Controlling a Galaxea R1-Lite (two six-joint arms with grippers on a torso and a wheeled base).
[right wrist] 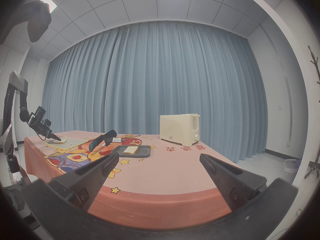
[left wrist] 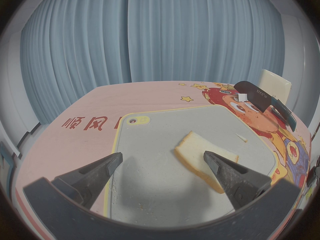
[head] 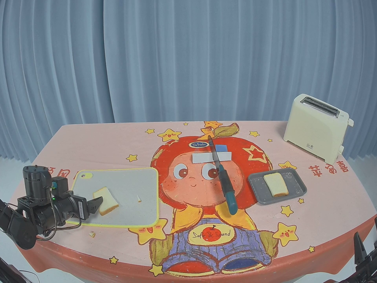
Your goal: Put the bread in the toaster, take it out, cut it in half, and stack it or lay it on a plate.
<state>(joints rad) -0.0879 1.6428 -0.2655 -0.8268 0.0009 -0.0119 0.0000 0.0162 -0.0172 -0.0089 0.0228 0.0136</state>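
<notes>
Blue curtains hang behind a worktop covered with a pink cartoon-printed cloth. On its left side lies a grey cutting board with a yellow rim, and a half slice of bread lies flat on the board's near left part, with a small crumb just to its right. The left end effector sits low at the board's near left corner, fingers spread wide and gripping nothing. One fingertip overlaps the slice's near edge, though contact cannot be judged. A knife with a teal handle lies at the worktop's middle. To its right, a grey tray carries a second piece of bread. A cream toaster stands at the far right. The right end effector hangs off the worktop's near right edge, fingers spread and empty.
</notes>
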